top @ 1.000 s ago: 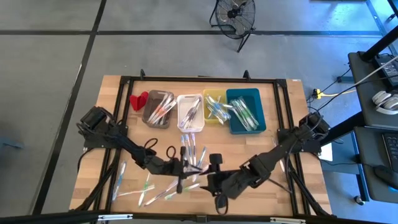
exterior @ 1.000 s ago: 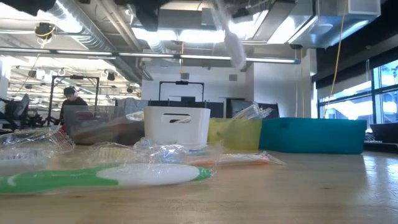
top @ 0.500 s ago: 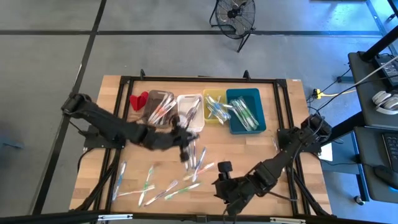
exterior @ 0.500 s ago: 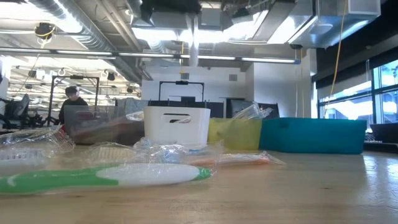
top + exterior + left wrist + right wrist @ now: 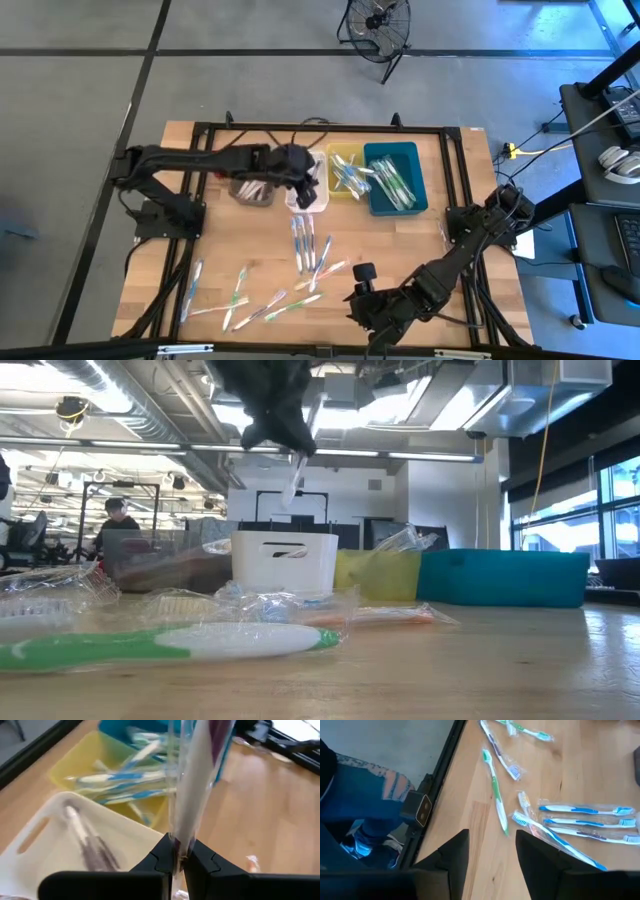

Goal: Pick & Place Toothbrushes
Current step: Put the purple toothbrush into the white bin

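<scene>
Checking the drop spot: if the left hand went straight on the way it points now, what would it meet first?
Probably the white bin: the left hand, shut on a wrapped toothbrush, points down at it. Depth is unclear.

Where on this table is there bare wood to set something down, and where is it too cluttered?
Bare wood: the table patch right of the loose toothbrushes, below the teal bin; also the left strip below the grey bin. Crowded: the bin row, where the left pincer holds a toothbrush over the white bin, and the front-left scatter.
</scene>
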`<state>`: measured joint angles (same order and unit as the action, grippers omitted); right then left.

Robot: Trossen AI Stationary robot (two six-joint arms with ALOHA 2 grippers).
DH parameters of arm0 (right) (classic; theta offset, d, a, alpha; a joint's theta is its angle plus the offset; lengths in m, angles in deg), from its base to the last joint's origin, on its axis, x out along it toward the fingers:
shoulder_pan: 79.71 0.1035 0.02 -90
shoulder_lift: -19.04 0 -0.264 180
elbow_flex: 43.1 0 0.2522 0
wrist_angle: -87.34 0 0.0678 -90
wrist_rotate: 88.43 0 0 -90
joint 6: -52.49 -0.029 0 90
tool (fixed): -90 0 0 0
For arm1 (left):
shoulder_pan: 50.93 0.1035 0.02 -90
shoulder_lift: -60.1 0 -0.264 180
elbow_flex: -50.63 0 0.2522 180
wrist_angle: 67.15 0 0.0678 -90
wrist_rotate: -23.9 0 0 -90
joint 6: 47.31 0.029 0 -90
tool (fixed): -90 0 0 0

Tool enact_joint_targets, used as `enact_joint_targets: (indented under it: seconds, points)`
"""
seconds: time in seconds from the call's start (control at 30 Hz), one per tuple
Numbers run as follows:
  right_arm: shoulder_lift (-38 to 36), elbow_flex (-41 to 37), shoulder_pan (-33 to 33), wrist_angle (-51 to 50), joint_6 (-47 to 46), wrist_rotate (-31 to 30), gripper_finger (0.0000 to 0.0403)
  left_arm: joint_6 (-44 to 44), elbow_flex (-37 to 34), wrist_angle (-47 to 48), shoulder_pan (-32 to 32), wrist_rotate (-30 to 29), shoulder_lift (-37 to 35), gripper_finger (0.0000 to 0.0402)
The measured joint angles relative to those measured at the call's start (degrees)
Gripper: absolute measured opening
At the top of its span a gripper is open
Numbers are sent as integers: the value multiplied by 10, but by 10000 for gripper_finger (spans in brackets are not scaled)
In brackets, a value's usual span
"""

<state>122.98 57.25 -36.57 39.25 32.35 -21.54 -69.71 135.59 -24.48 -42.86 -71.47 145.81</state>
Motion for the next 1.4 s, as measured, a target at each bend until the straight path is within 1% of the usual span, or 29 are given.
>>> enact_joint_targets:
  seconds: [0.2,0.33,0.4,0.67,0.83,1.03,1.17,1.4]
  points:
    - [0,0,0,0,2,-10,154,-3,0,22,62,6,20,18]
    - [0,0,0,0,2,-41,149,-24,0,28,83,37,42,18]
    - [0,0,0,0,2,-49,146,-28,0,16,86,40,58,19]
    - [0,0,0,-3,0,-50,137,-30,0,-13,98,48,104,19]
    - [0,0,0,-4,-2,-50,132,-34,0,-18,101,78,121,19]
    - [0,0,0,-4,-2,-50,126,-34,0,-4,105,79,121,19]
    - [0,0,0,-4,-2,-50,122,-32,0,0,104,97,121,19]
    - [0,0,0,-4,-2,-50,114,-35,0,17,105,75,121,20]
